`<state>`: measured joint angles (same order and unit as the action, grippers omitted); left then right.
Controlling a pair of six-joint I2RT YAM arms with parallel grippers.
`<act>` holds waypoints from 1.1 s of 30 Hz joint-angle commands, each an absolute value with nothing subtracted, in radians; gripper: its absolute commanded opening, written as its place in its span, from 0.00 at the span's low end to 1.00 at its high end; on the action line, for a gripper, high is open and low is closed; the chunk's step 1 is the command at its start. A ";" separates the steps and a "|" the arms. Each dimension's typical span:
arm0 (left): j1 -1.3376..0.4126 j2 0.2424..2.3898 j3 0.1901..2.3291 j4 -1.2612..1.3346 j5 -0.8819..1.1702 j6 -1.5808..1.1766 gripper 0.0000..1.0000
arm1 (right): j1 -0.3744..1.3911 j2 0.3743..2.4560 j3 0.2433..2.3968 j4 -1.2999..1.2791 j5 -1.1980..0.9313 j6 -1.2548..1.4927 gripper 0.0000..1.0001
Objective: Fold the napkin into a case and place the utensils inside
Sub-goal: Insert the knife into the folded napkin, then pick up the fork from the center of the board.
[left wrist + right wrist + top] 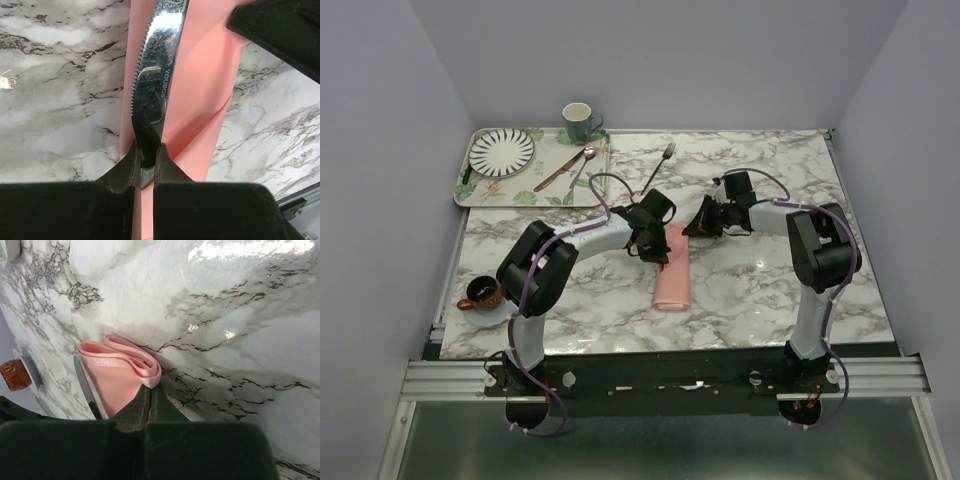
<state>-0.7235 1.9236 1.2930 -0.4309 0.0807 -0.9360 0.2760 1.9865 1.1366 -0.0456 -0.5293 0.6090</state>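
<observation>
The salmon-pink napkin is folded into a narrow case [672, 272] lying mid-table. My left gripper [650, 245] is over the case's far end, shut on the silver knife [156, 75]. The knife's serrated blade lies along the pink cloth [200, 95] and points into it. My right gripper [700, 228] is at the case's far right corner, and its fingertips [150, 388] are shut on the folded cloth edge [131, 360], holding it slightly raised. The knife blade [89, 385] shows beside the cloth. The silver fork [660, 166] lies on the marble beyond the case.
A floral tray [485, 193] at the back left holds a striped plate [501, 150], a spoon [582, 165] and a brown-handled utensil [556, 172]. A green mug [579, 121] stands on its back right corner. A small brown cup [480, 293] sits near the left edge.
</observation>
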 commanded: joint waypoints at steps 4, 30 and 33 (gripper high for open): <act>-0.735 1.891 1.293 -0.459 0.077 -0.936 0.34 | 0.281 1.956 1.129 -0.026 -0.492 0.587 0.01; -0.407 2.199 2.094 -0.474 0.237 -0.161 0.65 | 0.284 1.881 1.184 -0.112 -0.598 0.483 0.96; -0.380 2.345 2.285 -0.511 0.274 -0.129 0.63 | 0.281 1.855 1.210 -0.146 -0.597 0.451 1.00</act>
